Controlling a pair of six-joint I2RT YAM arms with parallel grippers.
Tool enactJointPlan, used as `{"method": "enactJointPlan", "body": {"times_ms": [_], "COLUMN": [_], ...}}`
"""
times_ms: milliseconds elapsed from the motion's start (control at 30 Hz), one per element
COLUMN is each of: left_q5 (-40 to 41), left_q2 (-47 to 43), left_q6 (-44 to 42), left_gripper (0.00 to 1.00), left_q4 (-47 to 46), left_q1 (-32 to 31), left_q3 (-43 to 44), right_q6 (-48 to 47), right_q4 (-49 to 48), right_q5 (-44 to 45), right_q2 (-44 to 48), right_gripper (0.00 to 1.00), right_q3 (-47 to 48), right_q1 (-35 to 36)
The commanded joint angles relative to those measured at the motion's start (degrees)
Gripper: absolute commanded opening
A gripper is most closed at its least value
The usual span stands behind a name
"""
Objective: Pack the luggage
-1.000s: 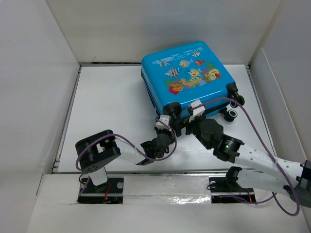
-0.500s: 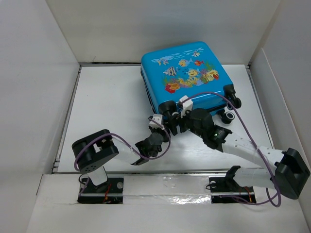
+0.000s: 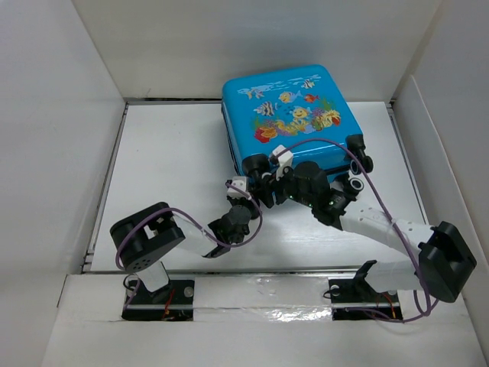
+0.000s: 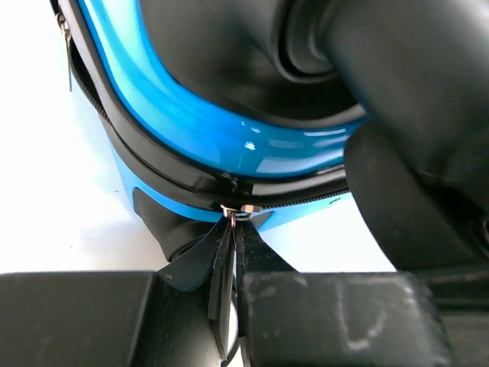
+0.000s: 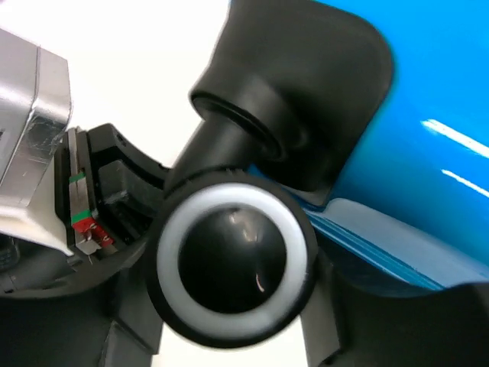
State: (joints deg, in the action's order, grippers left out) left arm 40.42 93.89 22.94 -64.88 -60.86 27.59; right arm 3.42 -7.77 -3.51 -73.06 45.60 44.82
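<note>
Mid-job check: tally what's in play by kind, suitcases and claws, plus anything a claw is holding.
Luggage: 1
Claws: 2, the left claw and the right claw
Zipper pull, pinched in the left claw: 1
Total: 4

One luggage (image 3: pixel 286 107); two arms (image 3: pixel 382 228); two hands: left hand (image 4: pixel 233 233), right hand (image 3: pixel 276 164); one zipper pull (image 4: pixel 231 216).

Both arms stretched forward and inward, left pincer (image 4: pixel 233 241) pinched closed, right pincer (image 3: pixel 267 170) higher beside it.
</note>
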Motion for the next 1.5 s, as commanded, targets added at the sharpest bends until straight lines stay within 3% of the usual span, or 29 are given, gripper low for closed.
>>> {"method": "enactJointPlan", "body": {"times_ms": [0,100,400,600,767,800,867,900,1000,1133,1467], "left_q5": [0.53,0.36,0.53,1.06,-3.07,-3.51,-4.47,-4.74,-4.74,-4.91,-5.79], "left_q2": [-2.39,-2.39,-6.95,-10.56,-12.23,-11.89,-11.01,-10.22,-9.6,-9.07,-8.19], "left_q6": [-0.97,-1.14,-1.84,-3.6,-4.92,-4.49,-4.39,-4.48,-4.48,-4.57,-4.48], "left_gripper": [0.0,0.0,0.0,0.0,0.0,0.0,0.0,0.0,0.0,0.0,0.0], "left_q4": [-3.94,-3.94,-0.61,3.35,3.63,3.62,3.36,3.27,2.48,1.87,-0.6], "left_q1": [-0.22,-0.22,2.15,3.38,3.38,3.38,3.38,3.38,3.38,3.38,3.38], "left_q3": [-0.17,-0.35,-3.33,-4.83,-6.41,-6.41,-5.45,-5.1,-4.74,-4.74,-5.18], "right_q6": [0.18,1.32,1.41,0.45,-0.61,-0.96,-0.96,-0.87,0.0,2.28,4.93], "right_q4": [-7.87,-11.3,-9.99,-4.54,-2.08,-1.46,-1.02,-1.11,-3.12,-7.51,-8.84], "right_q5": [1.05,2.09,7.91,7.02,5.36,3.09,1.31,2.18,3.24,7.45,11.41], "right_q2": [-0.33,2.21,19.33,24.71,26.31,25.43,21.49,20.25,16.11,11.81,0.82], "right_gripper": [0.27,0.0,0.0,0.0,0.01,0.22,0.54,0.77,0.94,0.98,0.99], "right_q3": [2.48,0.02,-11.41,-14.13,-14.15,-13.1,-9.67,-8.53,-4.92,-2.19,2.82], "right_q1": [-1.57,-1.58,-2.98,-4.29,-4.3,-3.78,-2.02,-0.88,2.72,5.27,8.08]}}
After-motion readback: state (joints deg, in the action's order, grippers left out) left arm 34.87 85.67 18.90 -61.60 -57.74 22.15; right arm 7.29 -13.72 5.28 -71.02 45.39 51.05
